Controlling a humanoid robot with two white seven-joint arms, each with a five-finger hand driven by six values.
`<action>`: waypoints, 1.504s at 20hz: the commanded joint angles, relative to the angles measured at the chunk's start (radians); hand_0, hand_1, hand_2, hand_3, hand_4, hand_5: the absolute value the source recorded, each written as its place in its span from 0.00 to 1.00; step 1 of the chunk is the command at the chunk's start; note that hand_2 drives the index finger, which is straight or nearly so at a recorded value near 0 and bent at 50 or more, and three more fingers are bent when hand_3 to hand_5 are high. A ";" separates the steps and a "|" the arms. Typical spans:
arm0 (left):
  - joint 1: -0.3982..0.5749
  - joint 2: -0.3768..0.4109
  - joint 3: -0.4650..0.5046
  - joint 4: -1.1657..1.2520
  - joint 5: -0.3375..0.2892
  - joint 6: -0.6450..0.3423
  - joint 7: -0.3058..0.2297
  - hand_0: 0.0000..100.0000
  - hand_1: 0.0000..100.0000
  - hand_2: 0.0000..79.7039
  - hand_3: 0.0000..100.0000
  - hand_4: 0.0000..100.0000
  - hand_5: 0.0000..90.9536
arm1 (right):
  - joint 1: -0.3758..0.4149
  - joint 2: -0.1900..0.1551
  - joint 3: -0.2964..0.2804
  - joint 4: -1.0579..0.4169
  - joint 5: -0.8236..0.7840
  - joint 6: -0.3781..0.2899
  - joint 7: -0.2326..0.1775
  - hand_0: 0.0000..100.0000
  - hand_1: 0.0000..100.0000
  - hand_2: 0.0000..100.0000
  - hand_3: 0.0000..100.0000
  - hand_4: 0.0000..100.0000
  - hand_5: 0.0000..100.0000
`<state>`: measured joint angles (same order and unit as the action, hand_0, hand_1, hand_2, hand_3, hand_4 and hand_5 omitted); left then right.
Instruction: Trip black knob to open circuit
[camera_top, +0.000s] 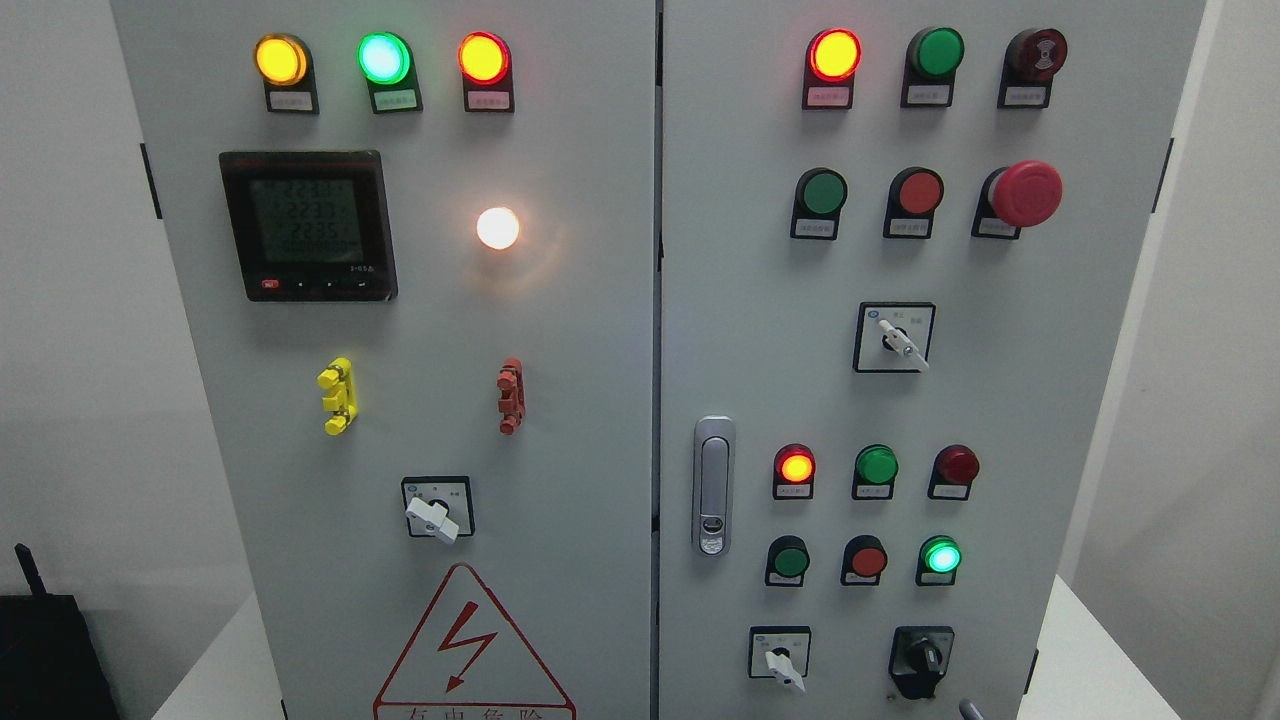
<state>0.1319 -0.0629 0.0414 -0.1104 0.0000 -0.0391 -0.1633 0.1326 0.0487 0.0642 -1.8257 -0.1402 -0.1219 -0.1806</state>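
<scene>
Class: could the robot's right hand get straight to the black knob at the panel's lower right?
Probably yes: nothing covers the black knob, and the panel face around it is bare. The tip of one hand is in view.

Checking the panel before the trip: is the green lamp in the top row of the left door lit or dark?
Lit. The green lamp glows bright with a pale centre, between the lit amber lamp and red lamp. The green lamp on the right door looks dark.

Lightning-bolt warning triangle (467, 645) on cabinet's left door (580, 330).
</scene>
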 joint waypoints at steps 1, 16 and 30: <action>0.000 0.000 0.000 0.000 -0.023 0.001 -0.001 0.12 0.39 0.00 0.00 0.00 0.00 | 0.062 0.003 0.000 -0.067 -0.007 -0.002 0.010 0.00 0.00 0.00 0.89 0.79 0.78; 0.000 0.000 0.000 0.000 -0.023 -0.001 -0.001 0.12 0.39 0.00 0.00 0.00 0.00 | 0.188 0.003 0.002 -0.135 -0.019 -0.021 0.118 0.00 0.00 0.00 0.10 0.04 0.08; 0.000 0.000 0.000 0.000 -0.023 -0.001 -0.001 0.12 0.39 0.00 0.00 0.00 0.00 | 0.205 -0.004 0.000 -0.139 -0.021 -0.027 0.139 0.00 0.00 0.00 0.00 0.00 0.00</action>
<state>0.1319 -0.0629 0.0414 -0.1104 0.0000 -0.0438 -0.1633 0.3326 0.0488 0.0651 -1.9528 -0.1599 -0.1487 -0.0432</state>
